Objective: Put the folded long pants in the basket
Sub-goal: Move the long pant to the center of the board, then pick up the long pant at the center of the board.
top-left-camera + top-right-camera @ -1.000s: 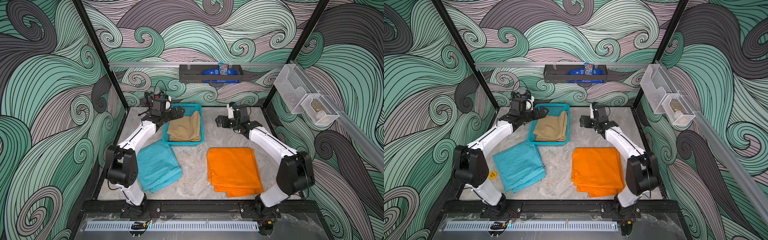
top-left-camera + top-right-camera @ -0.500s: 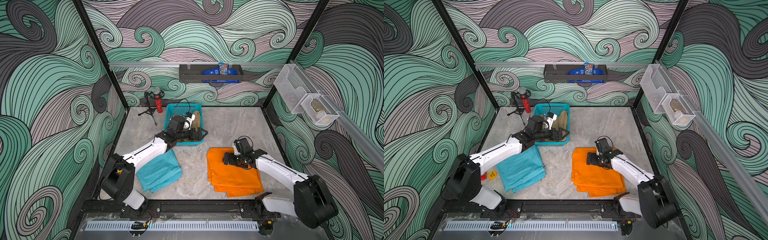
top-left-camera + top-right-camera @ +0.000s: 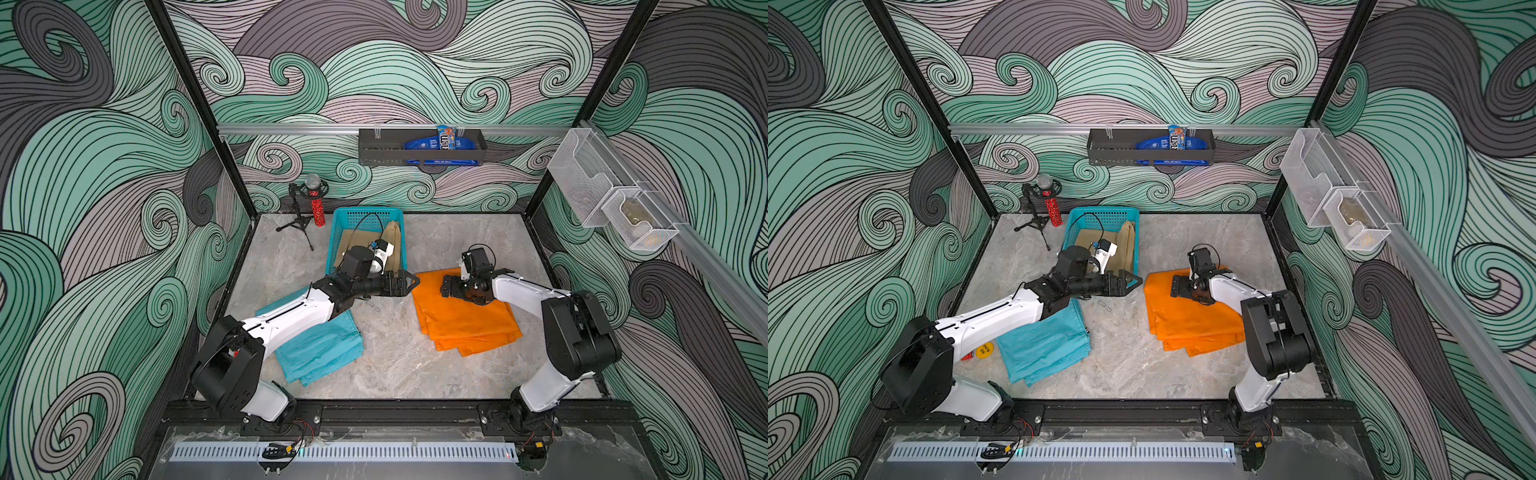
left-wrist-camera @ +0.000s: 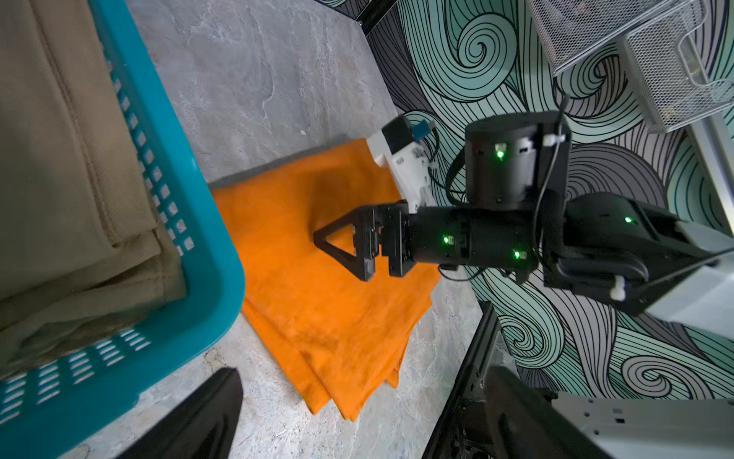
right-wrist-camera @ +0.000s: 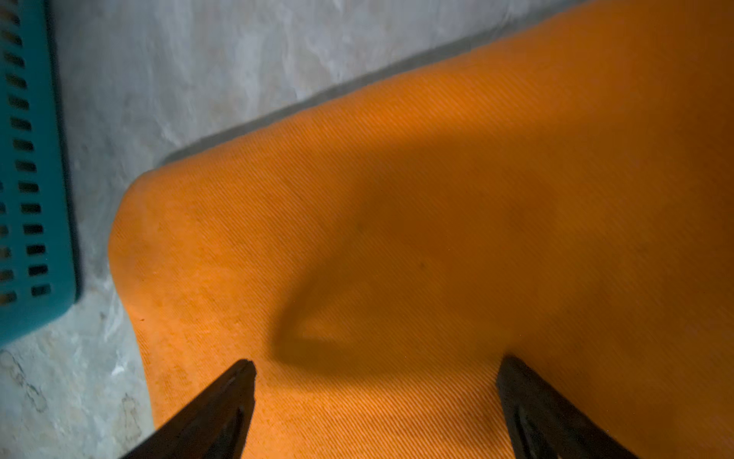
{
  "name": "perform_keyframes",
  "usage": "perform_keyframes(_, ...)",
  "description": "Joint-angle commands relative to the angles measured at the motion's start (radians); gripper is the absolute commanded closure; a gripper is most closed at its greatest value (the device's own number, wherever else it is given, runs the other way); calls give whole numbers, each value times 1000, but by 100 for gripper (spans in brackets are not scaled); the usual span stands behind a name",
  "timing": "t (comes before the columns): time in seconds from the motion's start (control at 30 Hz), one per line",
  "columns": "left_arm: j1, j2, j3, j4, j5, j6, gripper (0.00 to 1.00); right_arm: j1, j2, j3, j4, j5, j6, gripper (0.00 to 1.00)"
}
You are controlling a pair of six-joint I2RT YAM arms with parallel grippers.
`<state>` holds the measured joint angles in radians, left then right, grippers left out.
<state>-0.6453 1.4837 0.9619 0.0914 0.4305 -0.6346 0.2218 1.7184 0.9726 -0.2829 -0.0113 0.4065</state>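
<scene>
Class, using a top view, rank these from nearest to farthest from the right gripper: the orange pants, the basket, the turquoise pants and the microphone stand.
1. Orange pants, directly under the right gripper.
2. Basket, across the floor, toward the back wall.
3. Turquoise pants, beneath the left arm at the front.
4. Microphone stand, in the back corner beyond the basket.

Microphone (image 3: 312, 195) on tripod; black tray (image 3: 419, 151) holds snacks
</scene>
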Motion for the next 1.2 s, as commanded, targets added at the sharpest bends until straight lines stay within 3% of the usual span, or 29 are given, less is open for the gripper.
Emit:
perform_keyframes(0.0,-16,35,61,34,-2,-22,3,-27,81,44,65,-52,14,4)
perform_keyframes(0.2,-50,145,151,59,-3,-66,3,-31,170,156,90,-84,61,5)
perform_keyframes(0.4,-116,274,279,50,-33,-78,4,-115,136,205,98,-133,47,5)
perform_keyframes(0.57,-156,355,316,24,-128,-128,4,-222,26,194,98,-178,-79,2)
perform_keyframes(0.73,-191,438,334,12,-207,-152,4,-339,40,158,97,-271,-115,0)
perform_keyframes(0.93,-194,592,442,-69,-202,-151,4,-438,144,137,144,-368,-158,0)
perform_keyframes(1.17,-192,657,490,-84,-200,-140,4,-471,161,106,165,-412,-179,0)
